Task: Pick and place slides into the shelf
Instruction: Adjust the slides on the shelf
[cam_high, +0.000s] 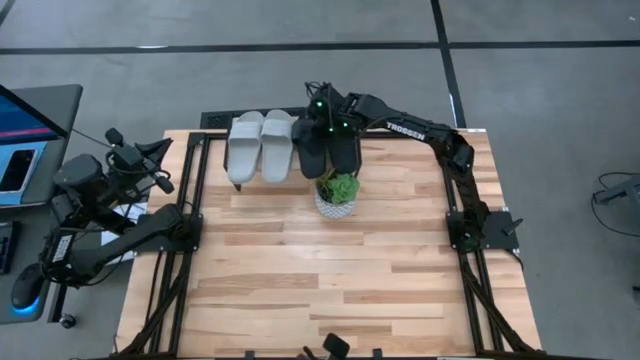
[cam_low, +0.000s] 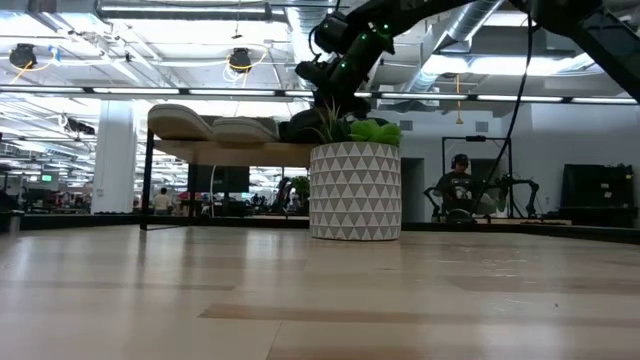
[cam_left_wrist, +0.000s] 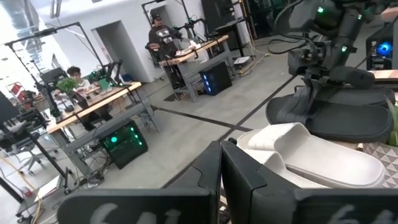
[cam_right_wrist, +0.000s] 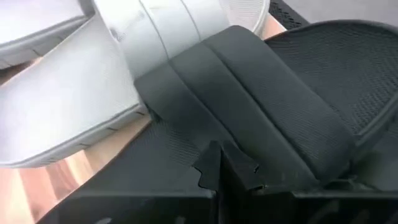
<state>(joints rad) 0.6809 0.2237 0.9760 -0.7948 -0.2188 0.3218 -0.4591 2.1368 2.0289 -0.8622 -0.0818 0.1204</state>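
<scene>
All four slides look shelved at twelve o'clock: the grey pair (cam_high: 260, 146) beside the black pair (cam_high: 328, 150) on the shelf (cam_high: 215, 168). The right gripper (cam_high: 322, 112) hovers closed and empty above them; the left gripper (cam_high: 165, 186), also closed, waits at nine o'clock.

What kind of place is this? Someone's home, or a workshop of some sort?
Probably a robotics lab or open workshop, not a home. Beyond the table are workbenches loaded with equipment, people seated at them, and an industrial ceiling with exposed pipes and strip lights.
</scene>
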